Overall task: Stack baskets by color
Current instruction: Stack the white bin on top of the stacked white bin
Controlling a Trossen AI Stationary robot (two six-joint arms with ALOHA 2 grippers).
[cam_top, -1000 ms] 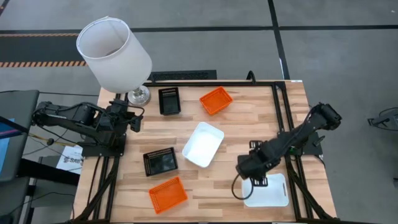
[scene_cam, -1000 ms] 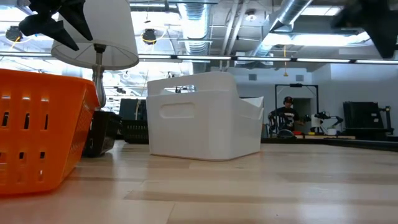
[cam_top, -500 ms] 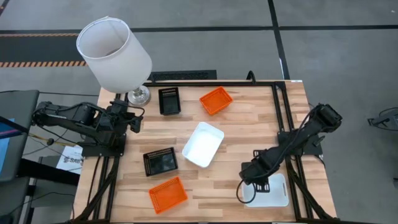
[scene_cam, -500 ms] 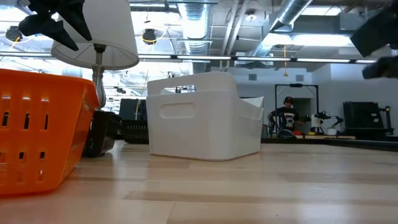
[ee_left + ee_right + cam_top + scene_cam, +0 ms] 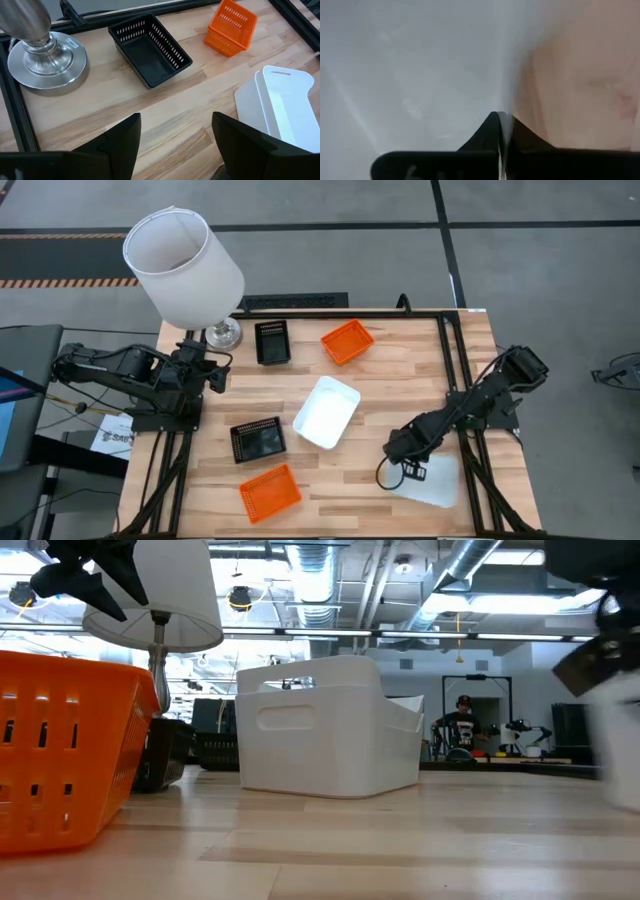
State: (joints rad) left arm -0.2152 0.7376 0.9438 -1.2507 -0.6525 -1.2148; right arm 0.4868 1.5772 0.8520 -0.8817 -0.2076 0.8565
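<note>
Smooth wooden table, plastic baskets

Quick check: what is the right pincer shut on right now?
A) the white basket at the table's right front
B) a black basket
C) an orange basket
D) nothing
A: the right pincer is shut on the wall of the white basket, which looks tilted in the high view.

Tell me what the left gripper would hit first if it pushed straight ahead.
Probably the black basket: it lies nearest ahead of the open left gripper, though depth is uncertain.
</note>
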